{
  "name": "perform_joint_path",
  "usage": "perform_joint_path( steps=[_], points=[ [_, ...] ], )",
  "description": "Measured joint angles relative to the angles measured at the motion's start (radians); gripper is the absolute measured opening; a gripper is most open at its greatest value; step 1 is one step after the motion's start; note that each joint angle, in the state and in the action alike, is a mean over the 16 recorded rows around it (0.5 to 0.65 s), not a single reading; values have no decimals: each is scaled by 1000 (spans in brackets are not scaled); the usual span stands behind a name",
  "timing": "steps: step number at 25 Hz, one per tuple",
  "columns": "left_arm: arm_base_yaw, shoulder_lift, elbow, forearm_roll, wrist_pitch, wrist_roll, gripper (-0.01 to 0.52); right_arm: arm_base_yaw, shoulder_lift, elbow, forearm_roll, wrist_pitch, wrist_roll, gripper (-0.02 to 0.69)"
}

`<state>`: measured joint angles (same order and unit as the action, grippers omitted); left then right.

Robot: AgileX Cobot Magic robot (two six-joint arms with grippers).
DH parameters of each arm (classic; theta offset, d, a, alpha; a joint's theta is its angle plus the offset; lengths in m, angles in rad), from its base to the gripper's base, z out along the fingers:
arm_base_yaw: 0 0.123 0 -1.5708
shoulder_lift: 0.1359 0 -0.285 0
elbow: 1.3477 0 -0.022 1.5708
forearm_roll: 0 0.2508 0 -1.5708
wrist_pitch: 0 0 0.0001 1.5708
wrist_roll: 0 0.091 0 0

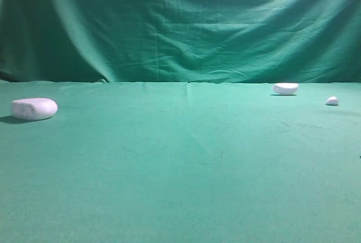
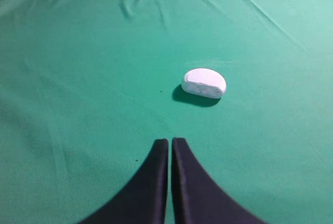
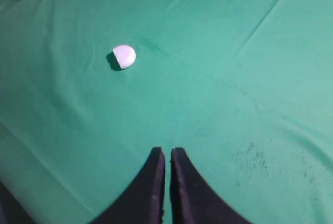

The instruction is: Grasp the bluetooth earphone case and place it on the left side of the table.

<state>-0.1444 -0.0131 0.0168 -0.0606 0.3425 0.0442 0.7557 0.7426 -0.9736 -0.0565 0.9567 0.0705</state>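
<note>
Plastic, smooth and white, is what the earphone case (image 1: 34, 109) is looking like: a rounded oblong lying flat on the green cloth (image 1: 180, 164), well out toward the left edge of the cloth and far from the other two white bits. It is probably going to feel light and stiff, and rather slippery, so a pinch across its shorter width, low on the sides, seems the safest hold. The left claw (image 2: 170, 142) is sitting with its dark fingers pressed together and gripping nothing, the case lying on the cloth a little beyond its tips. The right claw (image 3: 165, 151) is likewise pressed together and empty, with a small white half-dome (image 3: 124, 56) lying well beyond it. A tiny white pebble (image 1: 332, 101) is resting near that dome, far from the case.
</note>
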Motion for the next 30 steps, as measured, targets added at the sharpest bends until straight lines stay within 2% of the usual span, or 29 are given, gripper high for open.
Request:
perform_joint_path(
  steps=[9,14,23,30],
  points=[
    [0,0,0,0,0,0,0,-86,-114,110,-9,-42,-31,0],
    [0,0,0,0,0,0,0,-213,-210,268,-12,-196,-35,0],
    [0,0,0,0,0,0,0,-487,-494,693,-14,-543,-36,0],
    [0,0,0,0,0,0,0,-624,-678,923,-12,-659,-34,0]
  ],
)
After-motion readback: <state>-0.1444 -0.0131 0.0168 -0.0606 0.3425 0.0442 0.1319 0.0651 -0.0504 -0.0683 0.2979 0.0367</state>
